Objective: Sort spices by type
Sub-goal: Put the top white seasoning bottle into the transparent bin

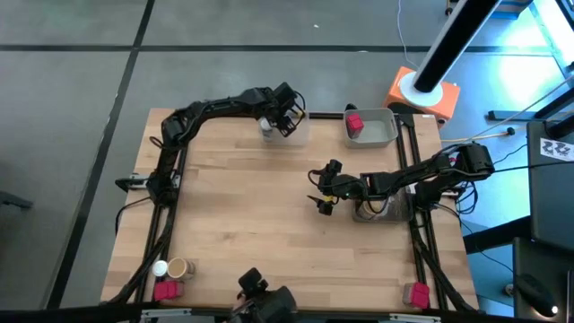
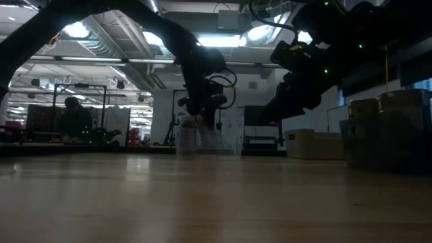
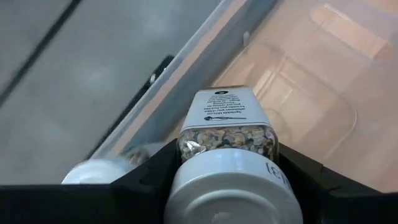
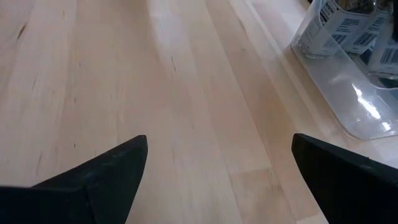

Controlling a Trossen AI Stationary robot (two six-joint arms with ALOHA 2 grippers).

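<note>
A white-lidded clear jar (image 3: 231, 165) of pale flaked spice sits between the dark fingers (image 3: 152, 171) of your left gripper (image 1: 285, 115), at the far edge of the table over a clear tray (image 1: 303, 131). The jaws flank the jar just under its lid; whether they have fully clamped it, I cannot tell. Another white-capped jar (image 1: 265, 131) stands just left of it.

Judging by this, you are handling one jar at the clear tray, setting it in. Your next move is to open the fingers and let the jar go in the clear tray.

Your right gripper (image 1: 324, 190) hangs over bare wood in the middle of the table, right of centre, jaws spread wide and holding nothing.

To the right along the far edge, a grey tray (image 1: 387, 135) holds one red-pink packet (image 1: 355, 123). At the right edge, under the right arm, another clear tray (image 4: 348, 106) holds barcode-labelled jars (image 4: 333, 28).

Unsorted items wait at the near edge: a white-lidded jar (image 1: 160, 268), a tan cup-like jar (image 1: 178, 268) and a pink packet (image 1: 167, 290) in the left corner, another pink packet (image 1: 415, 294) in the right corner.
</note>
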